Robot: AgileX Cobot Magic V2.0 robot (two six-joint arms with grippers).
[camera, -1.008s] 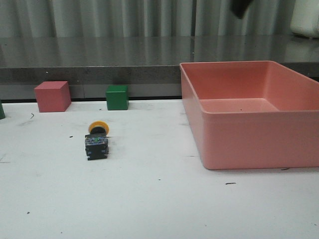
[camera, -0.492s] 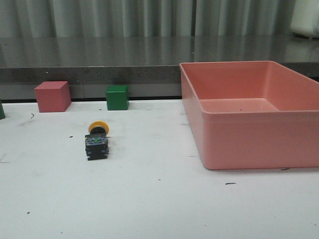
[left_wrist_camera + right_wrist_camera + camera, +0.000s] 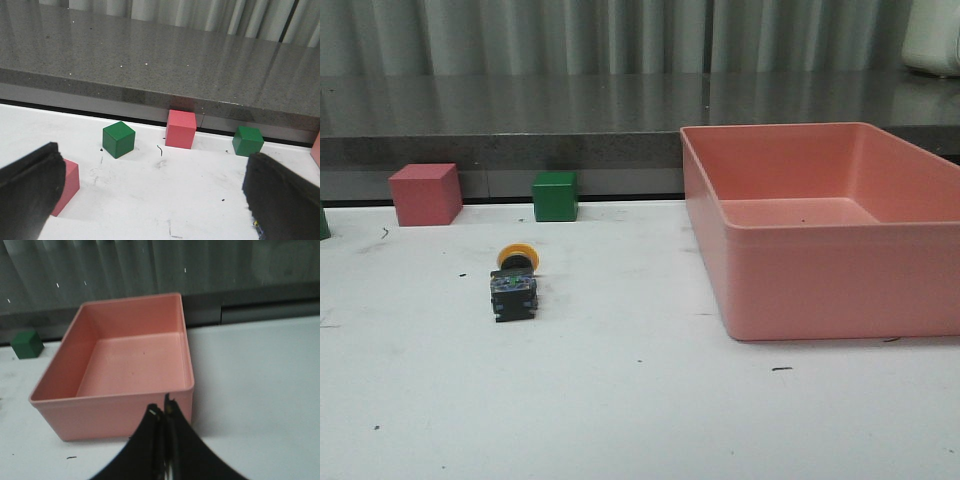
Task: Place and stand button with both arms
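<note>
The button (image 3: 514,280) lies on its side on the white table, left of centre in the front view. Its yellow cap points to the back and its dark base to the front. Neither arm shows in the front view. In the left wrist view my left gripper (image 3: 152,155) is wide open over bare table, with nothing between its fingers; a tiny yellow-blue sliver, possibly the button, peeks out beside one finger (image 3: 280,195). My right gripper (image 3: 161,409) is shut on nothing, high above the table.
A large pink bin (image 3: 840,290), empty, fills the right side of the table. A red cube (image 3: 425,193) and a green cube (image 3: 555,195) stand at the table's back edge, below a grey ledge. The left wrist view adds another green cube (image 3: 118,139) and a red cube (image 3: 70,182).
A dark piece of an arm at the top of the front view earlier has left the view. The button and the cubes have not moved.
</note>
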